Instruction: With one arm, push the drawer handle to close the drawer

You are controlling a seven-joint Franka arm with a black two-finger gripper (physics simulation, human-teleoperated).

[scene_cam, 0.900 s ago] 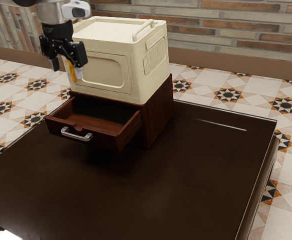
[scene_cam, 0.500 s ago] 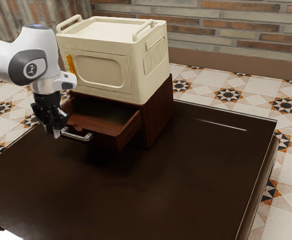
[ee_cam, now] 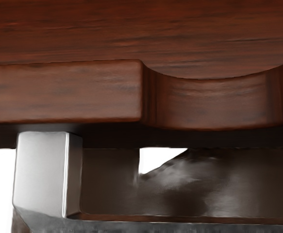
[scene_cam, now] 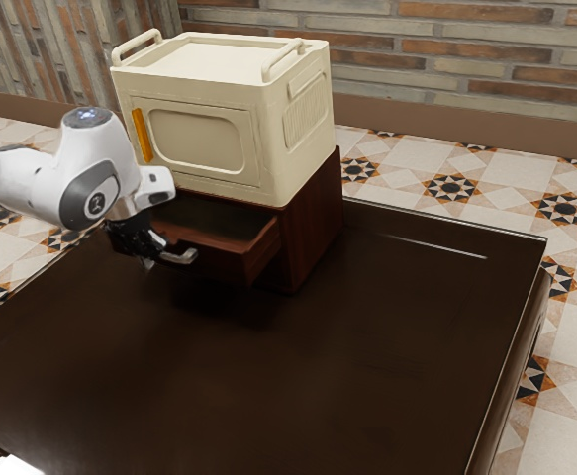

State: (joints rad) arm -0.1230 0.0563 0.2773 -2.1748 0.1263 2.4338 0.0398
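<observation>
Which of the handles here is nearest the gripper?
The metal handle on the drawer, right by the gripper. It is silvery and low; the two raised handles on top of the box are cream.

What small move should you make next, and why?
Probably a short, level push of my end effector toward the wooden cabinet: the drawer sticks out from it, and the end effector is right at the metal handle on the drawer's front, seemingly well placed to push.

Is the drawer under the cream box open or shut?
Open: the drawer juts out from the brown cabinet beneath the cream box, and its inside shows.
</observation>
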